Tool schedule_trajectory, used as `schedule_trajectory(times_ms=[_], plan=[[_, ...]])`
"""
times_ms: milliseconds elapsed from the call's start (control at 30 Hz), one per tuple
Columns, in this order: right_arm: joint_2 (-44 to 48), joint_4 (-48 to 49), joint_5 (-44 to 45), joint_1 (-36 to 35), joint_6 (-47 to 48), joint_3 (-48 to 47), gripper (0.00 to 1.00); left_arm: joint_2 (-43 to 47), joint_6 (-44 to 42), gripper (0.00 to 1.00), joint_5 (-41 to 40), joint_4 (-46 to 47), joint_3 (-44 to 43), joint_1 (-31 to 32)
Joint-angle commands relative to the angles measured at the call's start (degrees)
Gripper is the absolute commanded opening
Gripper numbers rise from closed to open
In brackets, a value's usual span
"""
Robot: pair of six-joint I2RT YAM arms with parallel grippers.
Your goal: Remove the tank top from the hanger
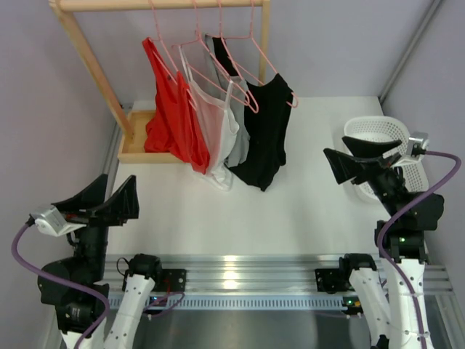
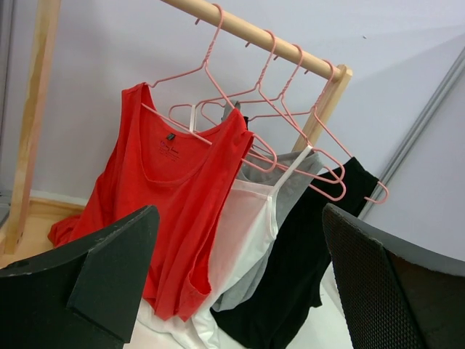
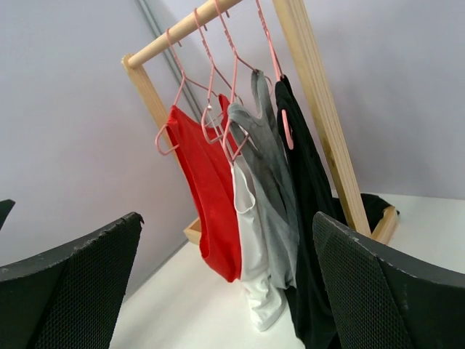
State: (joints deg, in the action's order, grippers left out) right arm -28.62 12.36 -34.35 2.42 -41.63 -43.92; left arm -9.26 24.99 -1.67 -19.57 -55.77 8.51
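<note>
Several tank tops hang on pink hangers [image 1: 240, 67] from a wooden rail [image 1: 160, 4] at the back of the table: red [image 1: 171, 120], white [image 1: 214, 138], grey [image 1: 238, 142] and black [image 1: 265, 134]. Their hems rest on the table. My left gripper [image 1: 120, 179] hovers open at the near left, well short of them. Its wrist view looks at the red top [image 2: 174, 211] and black top [image 2: 305, 269] between empty fingers [image 2: 116, 269]. My right gripper [image 1: 336, 145] is open at the right, with nothing between its pads [image 3: 378, 283]. In its view the red top [image 3: 211, 196] hangs ahead.
A white plastic basket [image 1: 378, 132] sits at the right edge, just behind my right gripper. The rack's wooden base [image 1: 138, 145] and slanted post [image 1: 91, 62] stand at the back left. Lilac walls close in the sides and back.
</note>
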Motion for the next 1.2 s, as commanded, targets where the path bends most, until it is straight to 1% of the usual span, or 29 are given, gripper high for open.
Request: schedule_trajectory(times_ms=[0,233,367,433,533,633,667,767,800,833,867,900,967,1000,1067,1100,1133,1167], plan=[[-0.21,-0.93,0.77,-0.57,-0.47,-0.29,0.99,-0.41,0.32,0.98,-1.4,0.24,-0.04,0.28],[0.58,-1.02,3.06,-0.57,0.58,1.29,0.99,-2.08,3.48,0.98,-1.67,0.41,0.13,0.28],[1.29,-1.02,3.67,-0.57,1.37,2.0,0.99,-2.43,5.15,0.98,-4.21,0.5,1.27,0.28],[1.46,-1.02,4.37,-0.57,1.72,2.26,0.99,-2.61,5.5,0.98,-7.54,0.67,1.89,0.28],[0.85,-1.11,3.68,-0.57,2.51,2.09,0.99,-5.41,5.07,0.98,-8.44,1.81,0.76,0.28],[0.41,-1.11,2.88,-0.57,2.95,2.08,0.99,-13.83,4.01,0.98,-5.1,1.73,-4.42,0.28],[0.41,-1.02,2.8,-0.57,3.22,2.17,0.99,-18.73,4.36,0.98,-5.18,1.64,-5.92,0.28],[0.85,-1.02,3.15,-0.57,4.1,2.26,0.99,-25.44,5.76,0.98,-5.8,1.64,-11.8,0.28],[1.2,-1.11,3.23,-0.57,4.27,2.44,1.0,-30.25,6.03,0.98,-5.8,1.64,-13.73,0.28],[1.29,-1.11,3.41,-0.57,4.45,2.35,0.99,-32.56,6.47,0.98,-5.36,1.64,-17.32,0.28],[1.37,-1.11,3.41,-0.57,4.54,2.35,0.99,-34.93,6.73,0.98,-5.19,1.64,-19.1,0.28],[1.29,-1.11,3.5,-0.57,4.62,2.26,0.99,-39.48,6.91,0.98,-5.01,1.64,-20.94,0.28],[1.2,-1.2,3.32,-0.57,4.62,2.26,0.99,-43.9,7.09,0.98,-6.31,1.64,-25.78,0.28],[1.03,-1.37,3.15,-0.57,4.8,2.17,0.99,-48.09,6.74,0.98,-7.02,1.64,-28.84,0.28],[0.76,-1.64,3.06,-0.57,4.98,2.0,0.99,-52.16,6.04,0.98,-8.69,1.64,-32.19,0.28],[0.67,-1.72,2.62,-0.57,5.24,2.0,0.99,-54.18,5.51,0.98,-8.61,1.64,-35.78,0.28],[0.67,-1.81,2.53,-0.57,5.33,1.91,0.99,-58.12,4.46,0.98,-8.35,1.73,-37.73,0.36],[0.5,-1.9,2.44,-0.57,5.41,1.74,0.99,-60.16,4.01,0.98,-7.65,1.73,-39.57,0.45]])
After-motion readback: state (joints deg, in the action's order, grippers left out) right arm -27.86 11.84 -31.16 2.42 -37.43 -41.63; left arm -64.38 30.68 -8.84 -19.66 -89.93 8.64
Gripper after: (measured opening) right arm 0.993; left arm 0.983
